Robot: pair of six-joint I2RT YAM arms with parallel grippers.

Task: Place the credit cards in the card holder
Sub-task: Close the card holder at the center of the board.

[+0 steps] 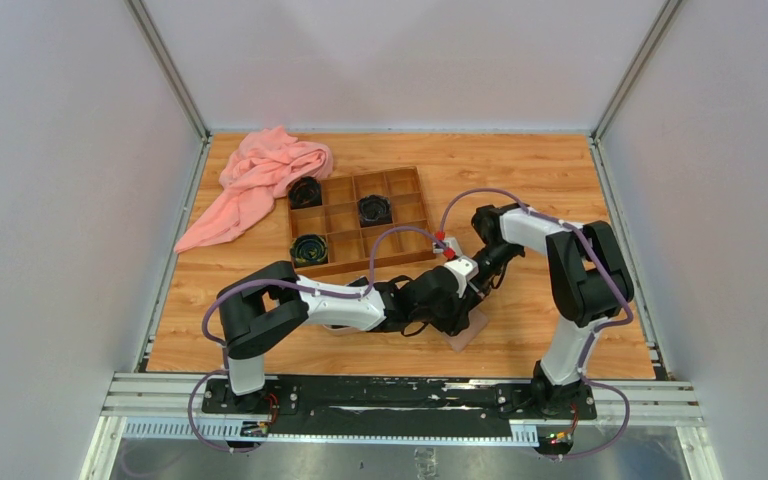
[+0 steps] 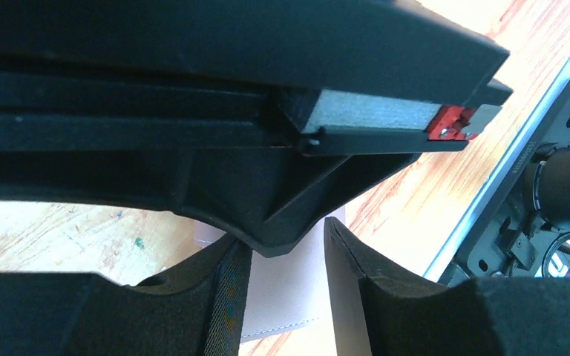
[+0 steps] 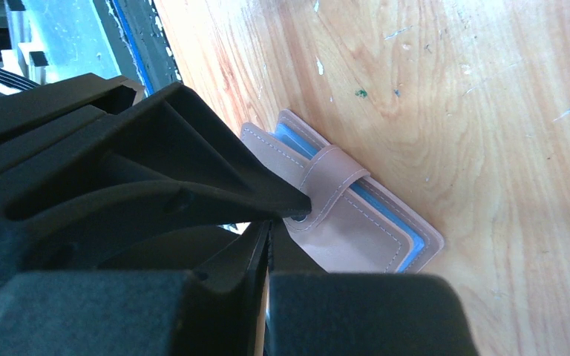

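- The card holder (image 3: pixel 356 222) lies flat on the wooden table (image 1: pixel 560 200) near its front edge, right of centre, under both claws.
- It is folded shut, with its strap (image 3: pixel 326 174) wrapped over the top flap; pale blue inner layers show along its edges, and nothing can be made out inside it.
- The left gripper (image 2: pixel 286 237) stands partly open just over the holder, whose tan face shows in the gap; it clasps nothing.
- The right gripper (image 3: pixel 269 226) is fully closed, its tips at the strap's snap end; I cannot tell whether they pinch it.
- The wooden compartment box (image 1: pixel 343 218) sits further back with three black coils: far-left cell (image 1: pixel 305 192), near-left cell (image 1: pixel 310 248), and a middle-row cell (image 1: pixel 375 210).
- A pink cloth (image 1: pixel 260 180) lies bunched against the box's far-left corner.
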